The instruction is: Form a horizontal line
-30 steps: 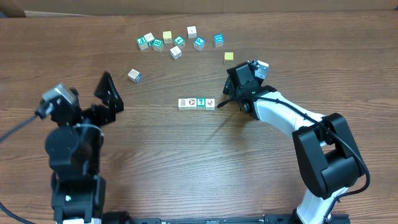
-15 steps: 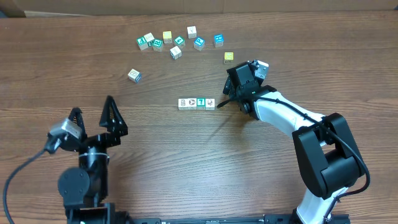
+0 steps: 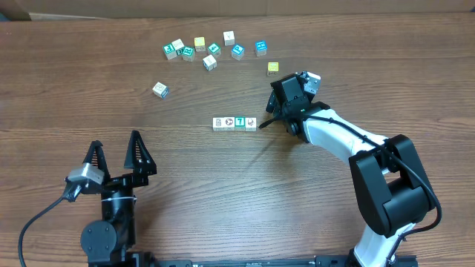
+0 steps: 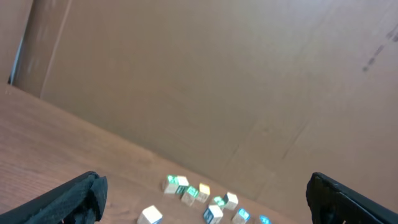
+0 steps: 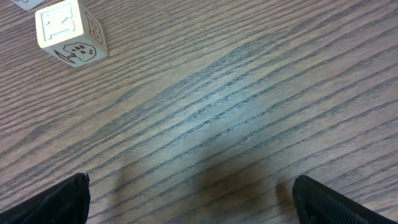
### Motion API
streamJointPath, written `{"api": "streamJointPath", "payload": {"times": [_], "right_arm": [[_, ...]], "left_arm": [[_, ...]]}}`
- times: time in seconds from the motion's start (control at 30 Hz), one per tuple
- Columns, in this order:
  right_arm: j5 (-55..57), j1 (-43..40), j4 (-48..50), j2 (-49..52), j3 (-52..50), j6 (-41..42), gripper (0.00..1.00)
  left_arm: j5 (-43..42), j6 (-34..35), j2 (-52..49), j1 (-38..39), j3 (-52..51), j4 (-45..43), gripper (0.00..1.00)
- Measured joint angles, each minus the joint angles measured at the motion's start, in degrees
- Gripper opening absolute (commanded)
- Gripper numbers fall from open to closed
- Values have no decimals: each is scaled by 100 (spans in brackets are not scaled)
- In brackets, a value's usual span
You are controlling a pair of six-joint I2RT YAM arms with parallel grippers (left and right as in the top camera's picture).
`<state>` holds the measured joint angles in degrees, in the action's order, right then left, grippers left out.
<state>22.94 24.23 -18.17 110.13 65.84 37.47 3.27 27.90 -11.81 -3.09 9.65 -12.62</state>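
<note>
The horizontal line is a short straight row of four small cubes in the middle of the table, three white-faced and one teal. My right gripper is open just right of the row's right end, touching nothing. In the right wrist view, the right gripper spans bare wood, with a loose cube ahead at the upper left. My left gripper is open near the front left, far from the row. In the left wrist view, the left gripper is raised and empty.
Several loose cubes lie scattered along the far side of the table, also seen as loose cubes in the left wrist view. A yellow cube sits behind my right gripper. A lone cube lies at the left. A cardboard wall stands behind the table.
My left arm has drawn back toward the front edge of the table, its gripper still open. The right arm and the row of cubes have not moved.
</note>
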Motion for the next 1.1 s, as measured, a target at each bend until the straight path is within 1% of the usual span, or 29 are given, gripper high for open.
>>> {"api": "streamJointPath", "payload": {"times": [0.33, 0.47, 0.6, 0.67, 0.8, 0.93, 1.1], "right_arm": [[2, 2, 0, 0, 0, 2, 100], [2, 2, 2, 0, 0, 0, 100], [0, 0, 2, 0, 0, 0, 100], [2, 2, 0, 0, 0, 0, 100], [2, -2, 0, 0, 0, 0, 100], [4, -11, 0, 0, 0, 2, 100], [0, -15, 2, 0, 0, 2, 100]], "left_arm": [[0, 0, 713, 0, -715, -96, 100], [2, 0, 1010, 0, -861, -68, 100], [0, 0, 1086, 0, -892, -17, 100], [0, 0, 1097, 0, -894, 271, 100], [2, 0, 1106, 0, -916, 1272, 100], [0, 0, 1106, 0, -916, 1665, 100], [0, 0, 1108, 0, -916, 1692, 100]]}}
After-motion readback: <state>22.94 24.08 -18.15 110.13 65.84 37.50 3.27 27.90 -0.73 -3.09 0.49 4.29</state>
